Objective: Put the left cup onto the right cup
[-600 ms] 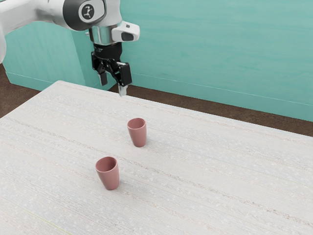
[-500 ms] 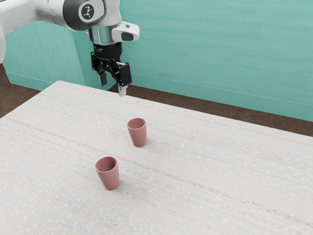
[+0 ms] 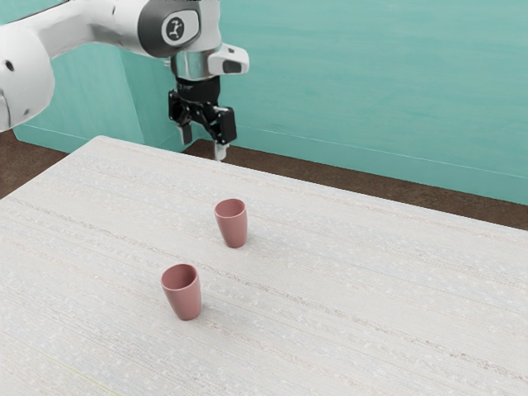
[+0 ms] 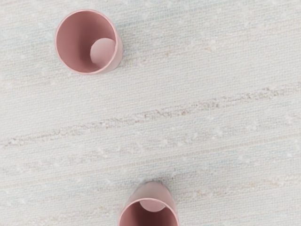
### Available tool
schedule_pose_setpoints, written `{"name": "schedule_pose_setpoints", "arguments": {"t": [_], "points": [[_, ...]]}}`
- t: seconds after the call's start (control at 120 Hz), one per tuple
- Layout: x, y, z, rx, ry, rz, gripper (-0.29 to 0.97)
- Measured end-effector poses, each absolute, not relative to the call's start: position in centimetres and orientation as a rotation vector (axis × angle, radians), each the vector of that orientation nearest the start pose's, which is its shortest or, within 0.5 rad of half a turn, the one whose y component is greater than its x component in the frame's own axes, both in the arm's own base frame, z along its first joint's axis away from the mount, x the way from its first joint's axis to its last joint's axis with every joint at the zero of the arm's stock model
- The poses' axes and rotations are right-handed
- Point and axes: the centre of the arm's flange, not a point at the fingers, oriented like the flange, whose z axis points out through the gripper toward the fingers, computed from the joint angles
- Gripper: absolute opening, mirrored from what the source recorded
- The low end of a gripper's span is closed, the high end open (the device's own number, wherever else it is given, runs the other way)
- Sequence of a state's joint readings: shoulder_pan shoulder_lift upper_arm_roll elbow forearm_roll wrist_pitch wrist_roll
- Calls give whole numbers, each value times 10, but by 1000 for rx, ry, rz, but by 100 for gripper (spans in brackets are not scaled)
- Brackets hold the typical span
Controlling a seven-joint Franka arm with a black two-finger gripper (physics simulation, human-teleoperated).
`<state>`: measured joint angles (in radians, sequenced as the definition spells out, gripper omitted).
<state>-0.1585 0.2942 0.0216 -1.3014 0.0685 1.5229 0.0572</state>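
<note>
Hovering above the far edge of the pale woodgrain table (image 3: 371, 272), your black two-finger gripper (image 3: 205, 144) is released; nearer pink tapered cup (image 3: 181, 290) and farther pink tapered cup (image 3: 232, 222) stand upright, apart.

Pale table (image 3: 396, 272), near pink cup (image 3: 181, 290), far cup (image 3: 231, 222)
</note>
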Motion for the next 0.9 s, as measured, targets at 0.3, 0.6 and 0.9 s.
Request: {"name": "schedule_pose_setpoints", "arguments": {"t": [0.3, 0.6, 0.9], "points": [[672, -81, 553, -3045, 256, 76, 68], [708, -47, 497, -3049, 164, 111, 68], [721, -45, 453, -3048, 153, 147, 68]]}}
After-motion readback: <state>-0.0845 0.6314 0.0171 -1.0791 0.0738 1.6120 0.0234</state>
